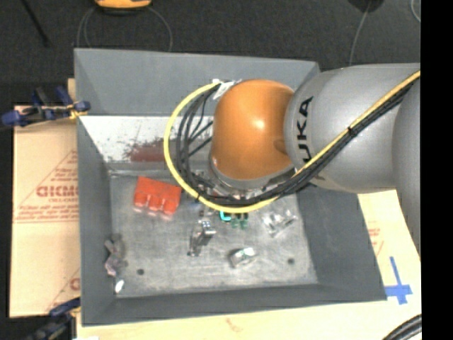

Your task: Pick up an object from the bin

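Approach step, likely. Gripper (233, 215) hung right of orange block (157, 197), near grey metal clip (202, 236); jaw state indeterminable. Next: descend, close.

orange block (156, 196) left | purplish-grey lump (113, 255) lower-left corner | metal clip (200, 236) centre | silvery piece (241, 257) lower right

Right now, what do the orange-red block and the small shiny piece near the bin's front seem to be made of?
Orange-red block: probably plastic, matte, with even colour and moulded ridges. Shiny piece: likely metal or foil, given its bright glints; I cannot tell which.
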You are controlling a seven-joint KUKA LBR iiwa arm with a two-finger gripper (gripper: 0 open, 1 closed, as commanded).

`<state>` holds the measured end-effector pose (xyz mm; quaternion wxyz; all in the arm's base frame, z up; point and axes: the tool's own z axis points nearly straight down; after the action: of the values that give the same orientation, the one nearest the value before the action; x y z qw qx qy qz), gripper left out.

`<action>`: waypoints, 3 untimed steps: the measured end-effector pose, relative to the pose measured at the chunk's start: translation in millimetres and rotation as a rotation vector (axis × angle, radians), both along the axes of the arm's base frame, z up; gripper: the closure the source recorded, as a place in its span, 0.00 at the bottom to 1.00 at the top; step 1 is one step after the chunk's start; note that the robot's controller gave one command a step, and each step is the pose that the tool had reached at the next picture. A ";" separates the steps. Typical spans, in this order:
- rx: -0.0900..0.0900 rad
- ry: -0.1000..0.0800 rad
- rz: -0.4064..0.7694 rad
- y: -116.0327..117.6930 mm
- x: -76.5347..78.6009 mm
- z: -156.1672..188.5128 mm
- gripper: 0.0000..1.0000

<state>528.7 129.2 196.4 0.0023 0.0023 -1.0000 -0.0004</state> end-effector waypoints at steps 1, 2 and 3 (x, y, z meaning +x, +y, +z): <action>0.001 -0.007 -0.159 15.8 49.0 -60.7 0.00; 0.001 -0.018 -0.210 18.9 62.5 -102.4 0.00; 0.002 -0.011 0.016 82.9 54.5 -114.2 0.00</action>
<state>583.2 212.1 82.1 -0.0031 0.0102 -0.9999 -0.0016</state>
